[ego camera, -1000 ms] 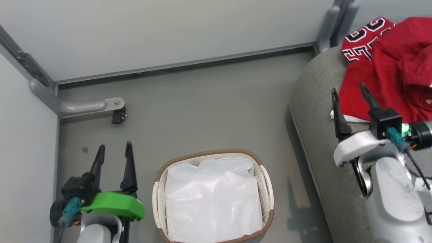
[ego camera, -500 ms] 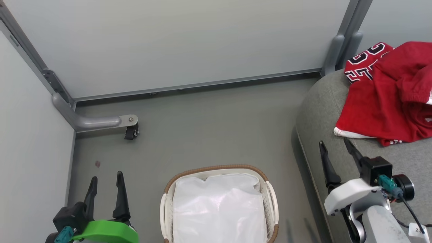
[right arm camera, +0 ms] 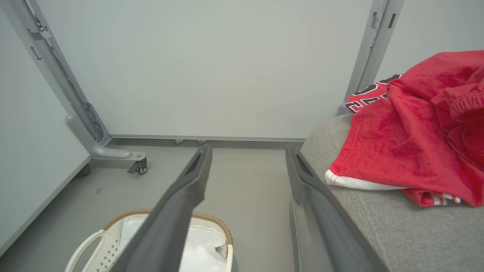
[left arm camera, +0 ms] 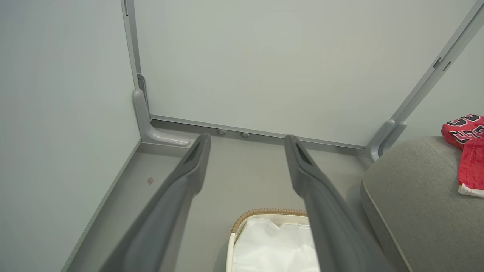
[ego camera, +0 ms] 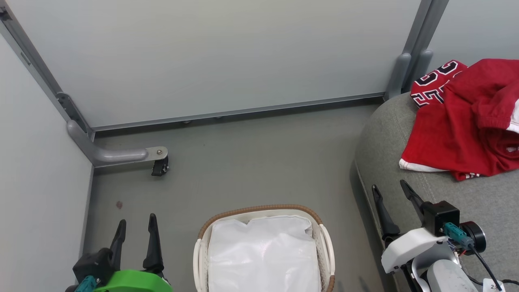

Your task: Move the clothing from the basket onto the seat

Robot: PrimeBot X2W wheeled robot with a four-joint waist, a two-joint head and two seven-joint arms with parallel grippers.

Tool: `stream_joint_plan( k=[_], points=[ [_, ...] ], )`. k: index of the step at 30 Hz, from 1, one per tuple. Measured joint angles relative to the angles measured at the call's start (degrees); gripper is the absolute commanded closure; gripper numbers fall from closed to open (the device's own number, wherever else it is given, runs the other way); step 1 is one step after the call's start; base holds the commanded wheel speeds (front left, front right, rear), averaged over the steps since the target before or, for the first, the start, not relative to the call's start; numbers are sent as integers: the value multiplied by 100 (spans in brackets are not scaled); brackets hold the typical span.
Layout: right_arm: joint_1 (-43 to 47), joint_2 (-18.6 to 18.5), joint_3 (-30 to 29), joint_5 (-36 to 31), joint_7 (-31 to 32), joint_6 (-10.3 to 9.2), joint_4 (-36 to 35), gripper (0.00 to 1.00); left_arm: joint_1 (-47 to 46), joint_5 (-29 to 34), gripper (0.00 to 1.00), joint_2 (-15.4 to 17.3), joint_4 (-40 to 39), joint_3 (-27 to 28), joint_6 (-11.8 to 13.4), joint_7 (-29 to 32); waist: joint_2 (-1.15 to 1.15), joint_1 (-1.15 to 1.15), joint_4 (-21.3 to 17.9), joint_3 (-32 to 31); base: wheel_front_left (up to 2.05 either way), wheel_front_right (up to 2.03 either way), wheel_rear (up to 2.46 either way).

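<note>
The red clothing (ego camera: 462,121) lies heaped on the grey seat (ego camera: 381,142) at the right, its numbered jersey part at the back; it shows too in the right wrist view as clothing (right arm camera: 408,139) on the seat (right arm camera: 378,226), and in the left wrist view as clothing (left arm camera: 469,151) on the seat (left arm camera: 408,196). The basket (ego camera: 259,211) stands on the floor at bottom centre with just its white liner inside. My right gripper (ego camera: 391,190) is open and empty at the seat's near left edge, short of the clothing. At the lower left my left gripper (ego camera: 136,227) is open and empty, left of the basket.
Pale partition walls close the back and left. A grey metal foot with a black caster (ego camera: 160,166) juts onto the floor at the left. A grey upright post (ego camera: 409,65) stands by the seat's back corner. Grey floor lies between basket and wall.
The head camera has tilted up, so everything slid down the picture. My right gripper has drawn back from the clothing toward me along the seat edge. The clothing stays where it lay.
</note>
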Motion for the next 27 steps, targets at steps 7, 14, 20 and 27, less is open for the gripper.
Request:
stream_joint_plan(
  k=[7, 14, 20, 27],
  points=[
    [6, 0, 22, 18, 0, 0, 1, 0, 0, 2, 0, 0, 36, -11, 0, -1, 0, 0, 4, 0, 0, 0, 0],
    [94, 31, 30, 19, 2, 0, 156, 100, 25, 2, 100, -20, 216, -58, -1, 1, 0, 0, 3, -2, 0, 0, 0],
    [166, 47, -47, 486, 177, 0, 244, 100, 44, -398, 100, -31, 288, -15, -1, 156, 0, 0, -1, -7, 0, 0, 0],
    [167, 47, -113, 1288, 358, 0, 127, 100, 38, -1058, 100, -31, 231, 89, -18, 346, 0, 0, -5, -14, 0, 0, 0]
  ],
)
